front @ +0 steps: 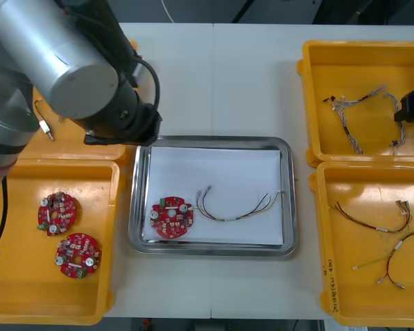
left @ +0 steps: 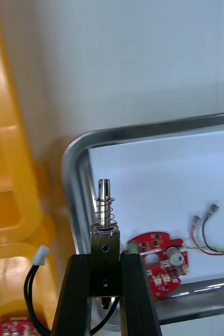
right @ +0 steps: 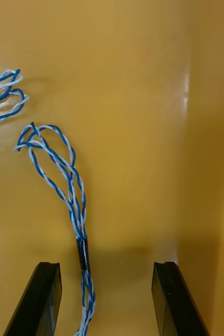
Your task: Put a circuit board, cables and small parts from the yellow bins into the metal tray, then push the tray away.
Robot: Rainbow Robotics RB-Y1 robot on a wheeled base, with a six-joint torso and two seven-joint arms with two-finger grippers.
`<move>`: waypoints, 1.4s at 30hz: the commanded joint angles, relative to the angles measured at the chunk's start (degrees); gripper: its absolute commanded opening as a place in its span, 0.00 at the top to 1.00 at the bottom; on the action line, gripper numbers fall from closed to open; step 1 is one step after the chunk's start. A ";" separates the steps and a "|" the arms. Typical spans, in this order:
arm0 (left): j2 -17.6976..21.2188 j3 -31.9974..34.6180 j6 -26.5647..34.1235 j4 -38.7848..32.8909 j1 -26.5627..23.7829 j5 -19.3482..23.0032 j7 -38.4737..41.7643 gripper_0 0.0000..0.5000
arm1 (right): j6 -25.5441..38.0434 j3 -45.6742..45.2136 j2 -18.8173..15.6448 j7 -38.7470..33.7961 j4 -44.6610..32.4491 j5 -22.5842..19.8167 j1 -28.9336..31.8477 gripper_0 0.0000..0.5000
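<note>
My left gripper [left: 104,286] is shut on a small metal part [left: 105,218], a dark block with a spring and pin on top. It hangs over the far-left corner of the metal tray [left: 75,163]. The tray [front: 210,141] is white inside and holds a round red circuit board [front: 171,215] and a red and yellow cable [front: 234,207]. In the far right yellow bin [front: 314,96], my right gripper [right: 106,299] stands open. A twisted blue and white cable [right: 70,189] runs between its fingers, closer to one of them.
The near left bin [front: 14,289] holds two more circuit boards [front: 57,212]. A black cable [front: 45,124] lies in the far left bin. Red and yellow cables [front: 379,227] lie in the near right bin. The left arm [front: 69,62] covers the table's far left.
</note>
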 commanded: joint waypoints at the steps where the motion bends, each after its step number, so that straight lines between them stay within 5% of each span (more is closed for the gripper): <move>1: -2.78 -5.71 -3.26 2.20 -3.59 -0.31 5.31 0.99 | -0.67 0.71 0.59 -0.67 -0.69 -0.68 -0.41 0.00; 23: -4.01 -14.58 -13.63 16.27 -3.50 -1.45 5.57 0.99 | -1.81 0.71 1.20 -0.49 -0.69 -2.79 3.28 0.00; 24: -4.01 -14.85 -13.63 16.53 -3.50 -1.37 5.57 0.99 | -1.72 0.71 1.20 -0.58 -0.69 -2.79 3.28 0.04; 26: -4.01 -15.55 -13.63 16.97 -3.42 -1.45 5.66 0.99 | -1.63 0.71 1.20 -0.49 -0.69 -3.05 3.28 0.30; 27: -3.92 -15.90 -13.80 17.23 -3.33 -1.72 5.66 1.00 | -1.63 0.71 1.20 -0.58 -0.69 -3.41 3.28 0.79; 28: -3.83 -16.08 -13.98 17.23 -3.07 -2.07 5.75 0.99 | -1.55 0.71 1.20 -0.40 -0.69 -3.76 3.37 0.93; 30: -3.74 -16.08 -14.59 17.23 -2.71 -2.16 5.75 1.00 | -1.63 0.71 1.20 -0.40 -0.69 -4.46 3.37 1.00; 39: -3.30 -17.22 -15.82 17.23 -2.01 -2.16 6.10 0.98 | 1.18 0.71 0.94 -0.84 -4.47 -2.97 3.28 1.00; 40: -3.30 -17.31 -15.82 17.23 -2.01 -2.16 6.19 0.97 | 1.79 0.80 0.85 -0.93 -5.17 -2.44 3.28 1.00; 42: -3.30 -17.75 -15.82 17.23 -1.92 -2.42 6.28 0.73 | 5.57 0.71 0.41 -1.46 -8.95 -0.07 3.37 1.00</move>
